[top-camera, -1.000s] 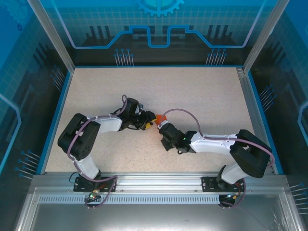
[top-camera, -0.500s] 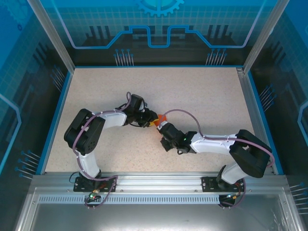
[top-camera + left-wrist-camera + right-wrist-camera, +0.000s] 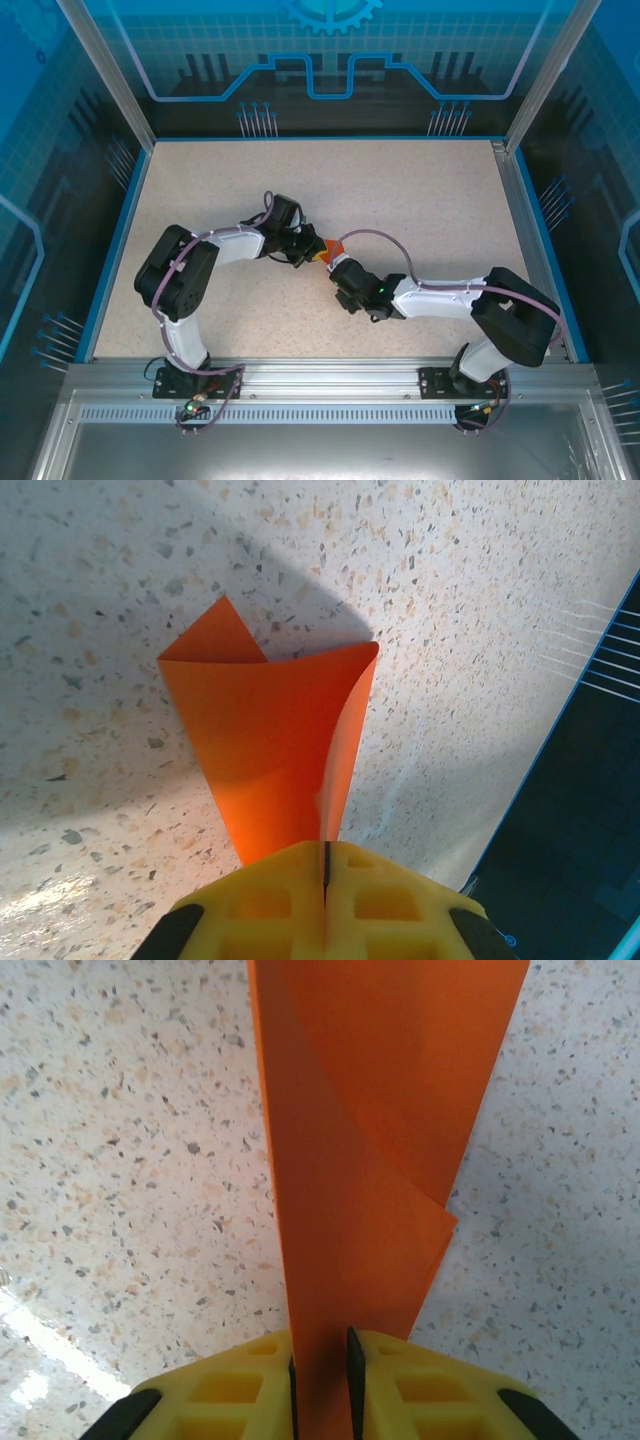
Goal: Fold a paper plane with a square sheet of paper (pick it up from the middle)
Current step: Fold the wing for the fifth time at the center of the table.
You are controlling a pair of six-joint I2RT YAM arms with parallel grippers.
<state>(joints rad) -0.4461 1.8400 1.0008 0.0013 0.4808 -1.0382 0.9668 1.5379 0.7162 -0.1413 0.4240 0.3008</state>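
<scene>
Both arms lie low and reach inward until their wrists nearly meet tip to tip. The left arm (image 3: 215, 250) is folded at the elbow, and the right arm (image 3: 450, 295) stretches leftward. The left gripper (image 3: 326, 852) has its yellow fingers pressed tight on the orange paper (image 3: 270, 750). The right gripper (image 3: 320, 1345) stands slightly parted around it.

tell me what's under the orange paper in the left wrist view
Under the orange paper, the speckled table shows all around it, with a shadow falling on it. The patch straight beneath the sheet is covered, so anything there can't be seen.
</scene>
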